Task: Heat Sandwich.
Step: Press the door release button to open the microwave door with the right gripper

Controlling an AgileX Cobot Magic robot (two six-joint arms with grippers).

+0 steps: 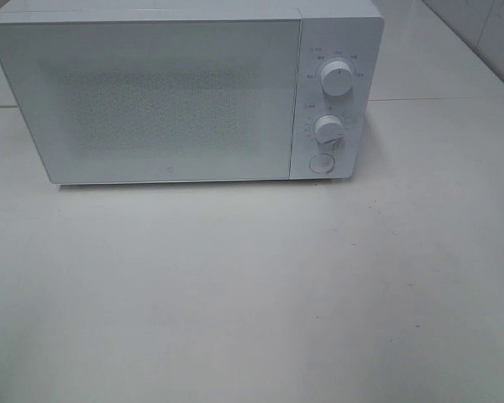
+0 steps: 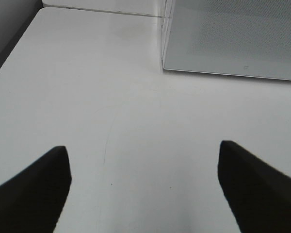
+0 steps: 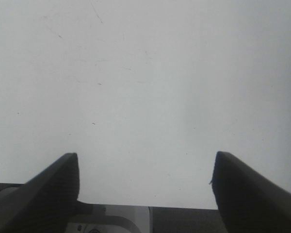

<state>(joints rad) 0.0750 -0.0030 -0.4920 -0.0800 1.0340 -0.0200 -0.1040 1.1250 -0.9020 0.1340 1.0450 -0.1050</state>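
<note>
A white microwave (image 1: 176,92) stands at the back of the white table (image 1: 252,294) with its door shut. Two round knobs (image 1: 337,77) and a button sit on its right panel. The sandwich is out of view. My left gripper (image 2: 143,155) is open above bare table, with the microwave's lower left corner (image 2: 233,48) ahead of it. My right gripper (image 3: 145,167) is open over bare tabletop with nothing between its fingers. Neither arm shows in the exterior high view.
The table's left edge (image 2: 9,53) shows in the left wrist view. Behind the microwave lies a second table surface (image 1: 437,50).
</note>
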